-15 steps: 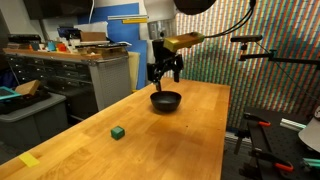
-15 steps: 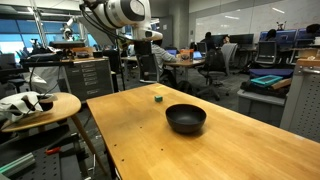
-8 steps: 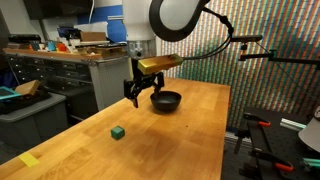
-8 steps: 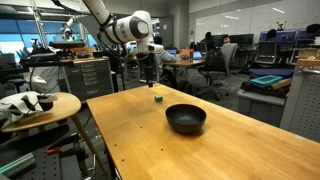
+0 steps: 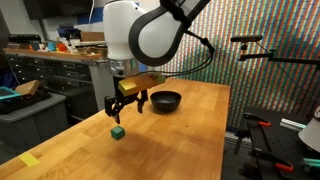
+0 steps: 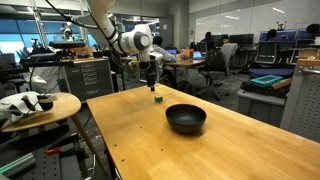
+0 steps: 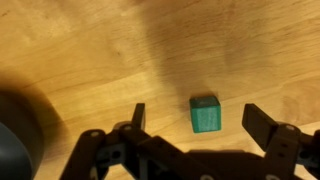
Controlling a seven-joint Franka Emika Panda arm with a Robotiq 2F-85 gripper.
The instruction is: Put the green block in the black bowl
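The green block (image 5: 118, 132) is a small plain cube lying on the wooden table (image 5: 180, 150). It also shows in an exterior view (image 6: 158, 98) and in the wrist view (image 7: 205, 115). My gripper (image 5: 123, 108) hangs open just above the block; in the wrist view (image 7: 200, 118) the block sits on the table between the two spread fingers, touching neither. The gripper also shows in an exterior view (image 6: 152, 83). The black bowl (image 5: 166, 100) stands empty further along the table, apart from the block, and appears in an exterior view (image 6: 186, 119) and at the wrist view's left edge (image 7: 12, 140).
A grey cabinet with clutter (image 5: 70, 65) stands beside the table. A round side table (image 6: 38, 106) holds a white object. Office desks and chairs (image 6: 220, 60) fill the background. A yellow tape mark (image 5: 29, 160) lies near the table's corner.
My gripper has moved from off to the side of the black bowl along the table to just over the green block and come lower. Block and bowl have not moved.
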